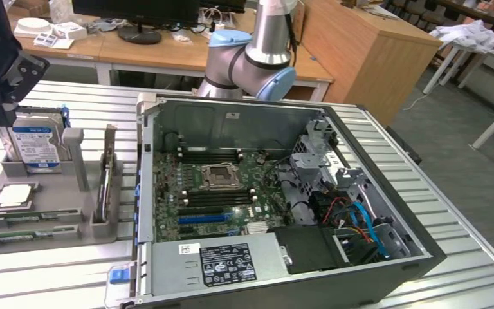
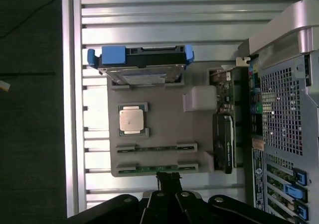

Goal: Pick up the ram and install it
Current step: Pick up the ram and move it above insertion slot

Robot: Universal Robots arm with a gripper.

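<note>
Shows the black gripper with jaws pressed together, pinching nothing. Hangs, in the wrist view, just beside a thin green circuit-board ram stick standing on its long edge in the edge slot of a grey plastic tray. Holds a second green stick in the next slot, then a square silver processor chip and an upright blue-labelled hard drive. Sits at the exterior view's left of an open grey metal computer case.

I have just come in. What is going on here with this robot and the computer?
The robot arm's gripper, jaws shut and holding nothing, hangs above a grey holder tray beside an open computer case. Two ram sticks stand on edge in the tray's slots, not yet picked up.
</note>
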